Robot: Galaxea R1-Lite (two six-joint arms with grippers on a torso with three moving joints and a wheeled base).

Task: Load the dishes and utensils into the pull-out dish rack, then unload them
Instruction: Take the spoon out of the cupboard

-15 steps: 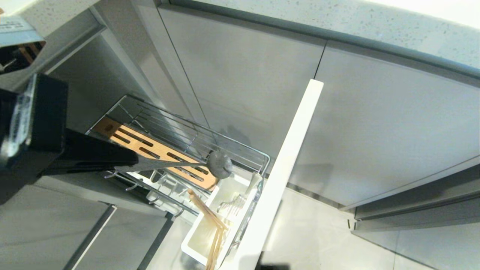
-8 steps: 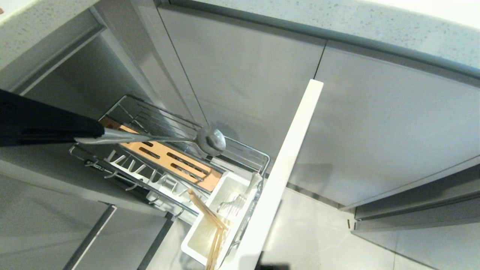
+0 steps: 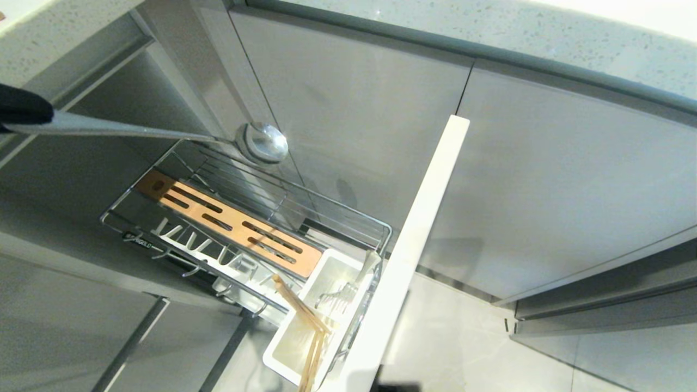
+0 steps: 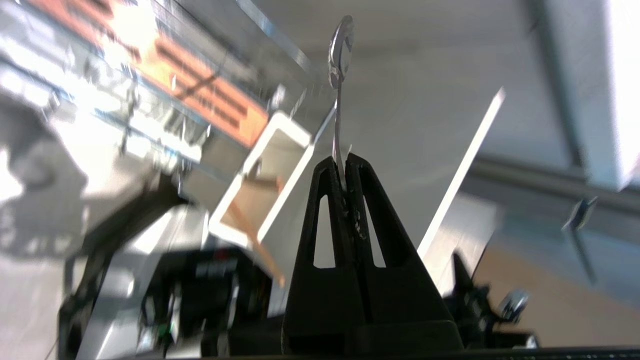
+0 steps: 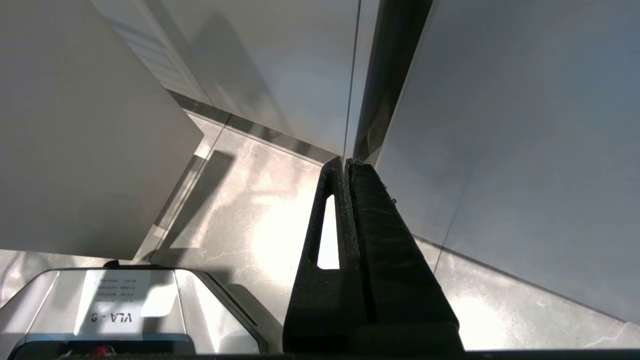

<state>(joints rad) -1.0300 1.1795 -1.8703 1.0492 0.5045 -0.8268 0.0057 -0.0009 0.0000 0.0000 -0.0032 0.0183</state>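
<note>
My left gripper (image 3: 46,117) shows at the head view's far left edge, shut on the handle of the silver spoon (image 3: 264,142). The spoon sticks out level, its bowl above the back end of the pull-out dish rack (image 3: 375,226). In the left wrist view the gripper (image 4: 345,162) pinches the spoon (image 4: 340,55) edge-on. The chopsticks (image 3: 311,335) lean in the white utensil tub (image 3: 275,356) at the rack's front. The orange-brown slotted board (image 3: 228,223) lies bare. No dishes are in view. My right gripper (image 5: 346,162) is parked low, shut and holding nothing.
The rack's pale front panel (image 3: 419,239) stands pulled out from the grey cabinet fronts (image 3: 544,179). White plate prongs (image 3: 207,250) line the rack's near side. A speckled countertop (image 3: 490,27) runs above. The robot's base (image 5: 125,310) sits on the tiled floor (image 5: 240,200).
My left gripper has lifted the spoon up and drawn it back to the left, from just above the tub to over the rack's back end. The right arm has not moved.
</note>
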